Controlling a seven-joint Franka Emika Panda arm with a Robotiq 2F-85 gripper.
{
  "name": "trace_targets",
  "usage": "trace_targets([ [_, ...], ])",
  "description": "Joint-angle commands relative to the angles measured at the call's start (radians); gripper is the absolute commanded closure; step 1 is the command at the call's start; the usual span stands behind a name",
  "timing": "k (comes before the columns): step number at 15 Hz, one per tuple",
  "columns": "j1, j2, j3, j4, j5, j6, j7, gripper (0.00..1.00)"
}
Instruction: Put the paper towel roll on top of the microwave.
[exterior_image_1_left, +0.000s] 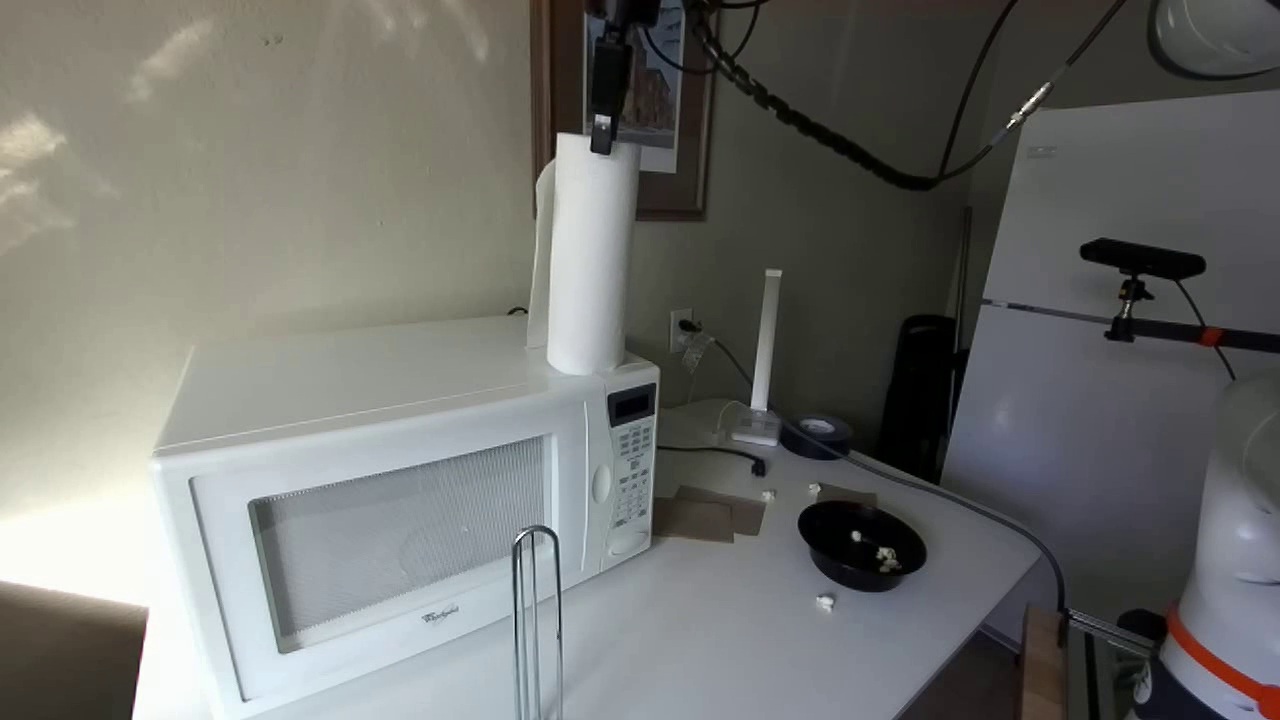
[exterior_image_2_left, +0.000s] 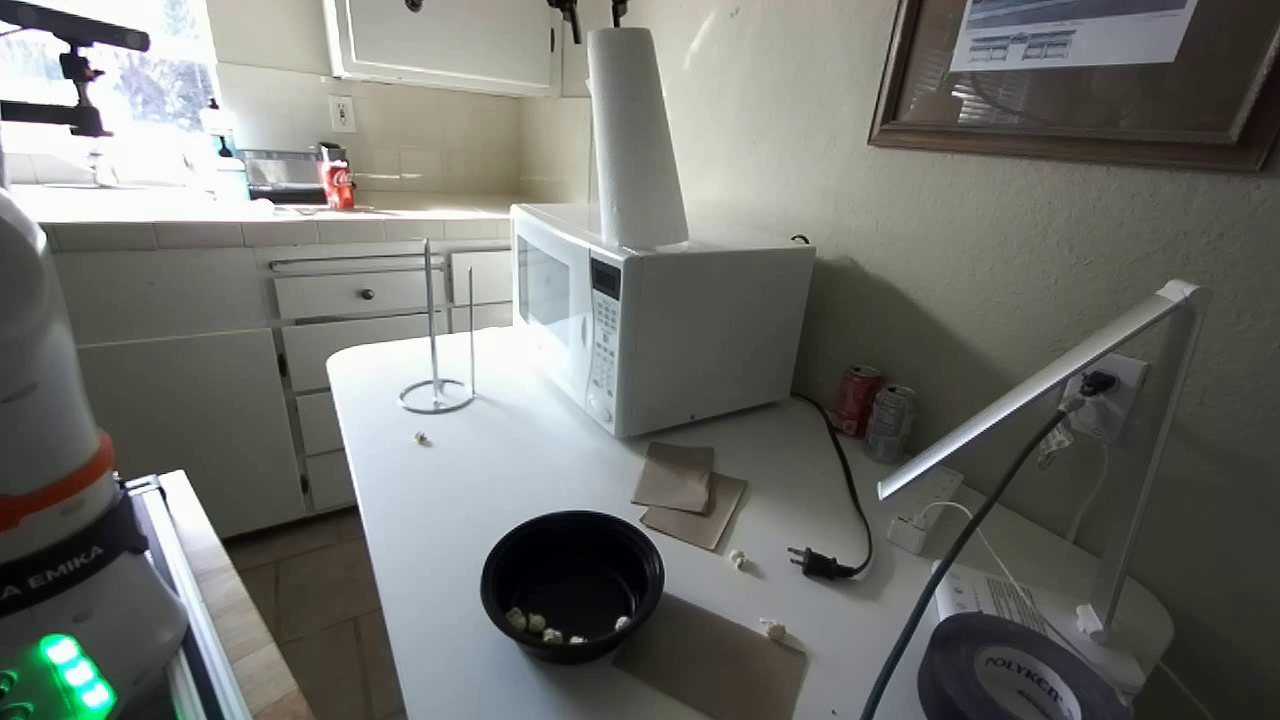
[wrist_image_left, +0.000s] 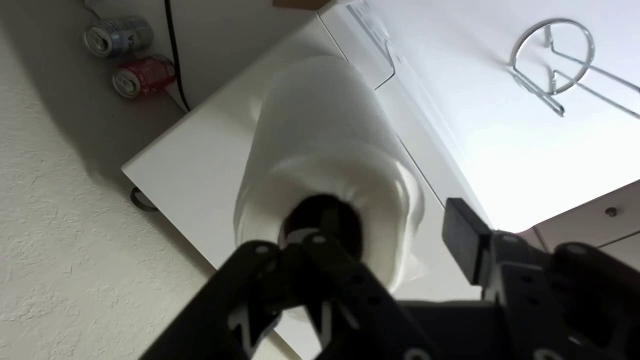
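In an exterior view, a white arm (exterior_image_1_left: 1240, 530), mostly cut off, points its jaws down over a tall white paper towel roll (exterior_image_1_left: 593, 260) atop the boxy white microwave (exterior_image_1_left: 370, 395). In an exterior view, just their black fingertips (exterior_image_2_left: 567, 12) show. In the wrist view, they stand apart, one obscured at the roll's core (wrist_image_left: 345, 217).

Paper towel roll (exterior_image_1_left: 592, 260) on microwave (exterior_image_1_left: 405, 520), wire holder (exterior_image_2_left: 436, 384) before it, popcorn (exterior_image_1_left: 887, 557) in bowl (exterior_image_1_left: 850, 573), tape (exterior_image_2_left: 1015, 672) beside lamp (exterior_image_1_left: 766, 350)
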Motion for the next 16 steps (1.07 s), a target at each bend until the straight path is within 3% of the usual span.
trace_targets([
  [1,-0.004,0.017,-0.002,0.036,0.014,-0.038,-0.021,0.11],
  [2,-0.004,0.017,-0.002,0.036,0.013,-0.036,-0.021,0.02],
  [3,-0.005,0.017,-0.002,0.038,0.013,-0.036,-0.022,0.00],
  [16,0.007,0.004,0.002,0.193,-0.052,-0.092,0.023,0.00],
])
